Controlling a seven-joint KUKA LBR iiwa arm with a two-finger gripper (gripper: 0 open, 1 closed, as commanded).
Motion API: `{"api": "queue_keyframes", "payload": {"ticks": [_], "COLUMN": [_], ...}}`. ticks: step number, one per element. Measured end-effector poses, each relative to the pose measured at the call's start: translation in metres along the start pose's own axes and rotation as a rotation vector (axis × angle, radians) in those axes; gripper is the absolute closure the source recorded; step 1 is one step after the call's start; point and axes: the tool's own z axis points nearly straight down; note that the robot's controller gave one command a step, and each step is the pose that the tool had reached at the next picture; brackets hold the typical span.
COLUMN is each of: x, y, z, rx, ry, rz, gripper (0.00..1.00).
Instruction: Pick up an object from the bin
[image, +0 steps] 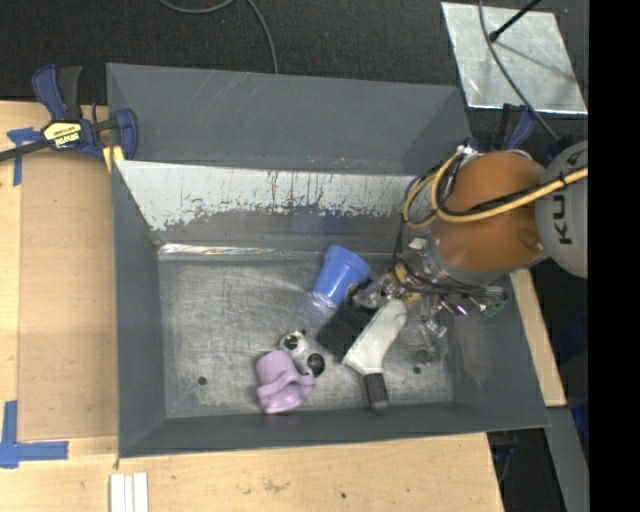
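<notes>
Cup (340, 272) behind brush (345, 325), toy figure (280, 382) front-left of it, end effector (428, 318) at bin's (220, 310) right

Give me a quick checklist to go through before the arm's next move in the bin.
1. Gripper low inside the bin, on the arm's side: ok.
2. Something within close range: ok, a white oblong piece lies right beside it.
3. White oblong piece free of neighbours: not ok, it lies next to a blue cup.
4. Purple toy out of the way: ok, it lies apart.
5. Gripper already holding something: cannot tell.
</notes>
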Motion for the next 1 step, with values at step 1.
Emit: {"api": "queue_keyframes", "payload": {"ticks": [1], "x": [-0.0085], "y": [0.0034], "z": [0.015], "rx": [0.008], "ry": [-0.012], "rz": [-0.163], "gripper": [1.0]}}
